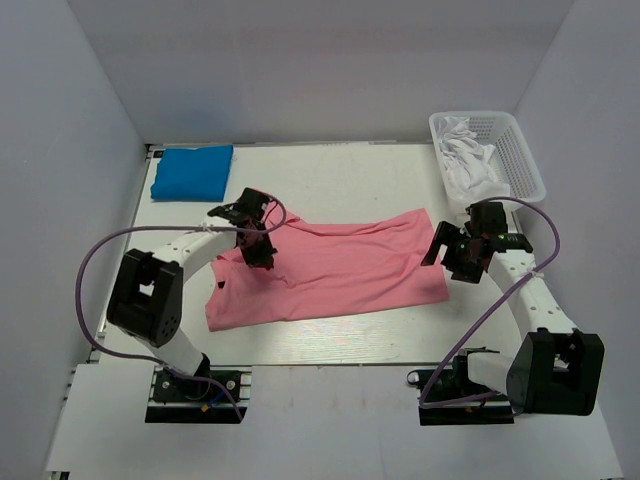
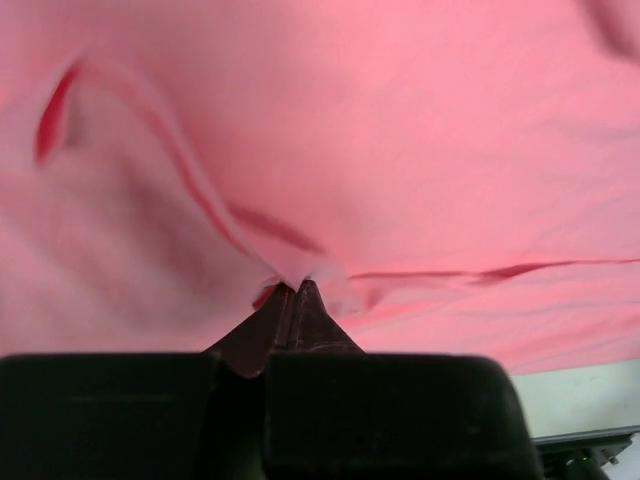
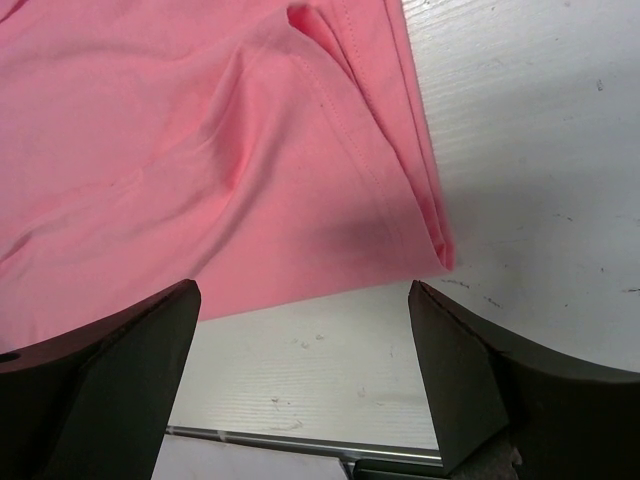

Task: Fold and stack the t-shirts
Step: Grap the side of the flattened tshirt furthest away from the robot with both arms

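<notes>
A pink t-shirt [image 1: 330, 268] lies spread across the middle of the table, wrinkled along its far edge. My left gripper [image 1: 262, 250] is shut on a pinch of the pink t-shirt [image 2: 330, 150] near its left end; its fingertips [image 2: 296, 292] meet on the cloth. My right gripper [image 1: 455, 262] is open and empty just off the shirt's right edge, with the shirt's folded corner [image 3: 430, 225] ahead of its fingers [image 3: 450, 370]. A folded blue t-shirt [image 1: 192, 171] lies at the far left.
A white basket [image 1: 520, 155] at the far right corner holds white cloth [image 1: 470, 165]. The table's near edge [image 3: 300, 440] shows in the right wrist view. Cables loop from both arms.
</notes>
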Robot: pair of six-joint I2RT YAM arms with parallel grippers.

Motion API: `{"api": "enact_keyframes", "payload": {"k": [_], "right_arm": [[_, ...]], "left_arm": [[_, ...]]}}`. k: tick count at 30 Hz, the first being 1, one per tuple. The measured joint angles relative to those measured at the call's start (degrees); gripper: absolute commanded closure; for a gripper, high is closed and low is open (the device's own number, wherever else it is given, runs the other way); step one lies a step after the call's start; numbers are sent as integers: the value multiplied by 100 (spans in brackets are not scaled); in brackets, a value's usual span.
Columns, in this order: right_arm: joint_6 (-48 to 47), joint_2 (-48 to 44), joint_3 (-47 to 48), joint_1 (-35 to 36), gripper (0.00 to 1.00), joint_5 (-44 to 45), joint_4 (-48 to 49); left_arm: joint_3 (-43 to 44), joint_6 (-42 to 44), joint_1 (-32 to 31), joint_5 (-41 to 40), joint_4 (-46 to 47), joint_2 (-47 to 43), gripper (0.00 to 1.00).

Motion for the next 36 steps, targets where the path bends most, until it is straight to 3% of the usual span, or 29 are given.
{"api": "enact_keyframes", "payload": {"k": [9,13,18,19,20,25,29,36], "right_arm": [[-22,7,232,-7,10,52,-140],[-31,7,317,-17,10,83,-166],[-39,7,326,-24,10,151,-197],[-39,7,334,-24,10,162,-197],[-39,7,358,-26,10,164,-197],[-50,57,581,-24,10,33,-2],[-61,109,603,-26,10,-328,691],[-107,1084,1266,-20,10,-520,1283]], "left_arm": [[1193,376,0,-70,-173,1331,98],[1657,564,0,-127,-378,1672,42],[2227,826,0,-247,-597,1897,28],[2275,850,0,-278,-643,1902,21],[2321,879,0,-310,-704,1902,0],[2594,973,50,-487,-857,1858,0],[2861,1008,210,-817,-824,1875,0],[4494,1163,831,-1086,-634,2730,2]]}}
